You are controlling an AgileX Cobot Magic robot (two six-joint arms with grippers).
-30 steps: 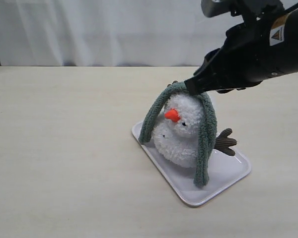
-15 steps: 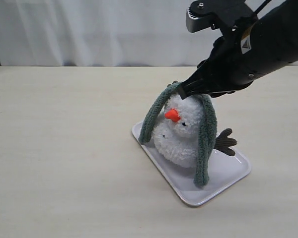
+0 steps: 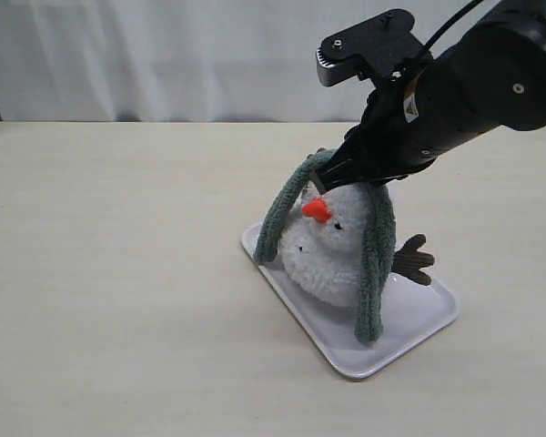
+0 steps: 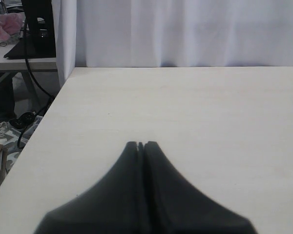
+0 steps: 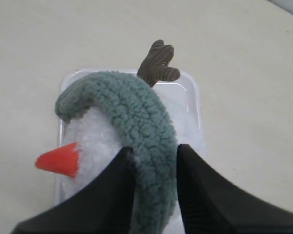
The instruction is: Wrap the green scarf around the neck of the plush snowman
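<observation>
The plush snowman (image 3: 332,259) sits upright on a white tray (image 3: 419,319), orange nose (image 3: 316,211) pointing left. The green scarf (image 3: 379,246) lies draped over the top of its head, with both ends hanging down, one on each side. My right gripper (image 3: 320,185) is at the head's top front. In the right wrist view its fingers straddle the green scarf (image 5: 136,112) loosely, the right gripper (image 5: 154,148) mostly closed, with the plush snowman (image 5: 95,141) beneath. My left gripper (image 4: 141,144) is shut and empty over bare table, away from the toy.
A brown twig arm (image 3: 413,259) sticks out on the snowman's right side. The tray (image 5: 190,97) lies at an angle on the pale table. A white curtain runs along the back. The table's edge (image 4: 49,112) shows in the left wrist view.
My right arm has swung left and dipped a little, its fingertips sliding from the scarf's top right to the front of the head. The scarf and snowman have kept their places.
</observation>
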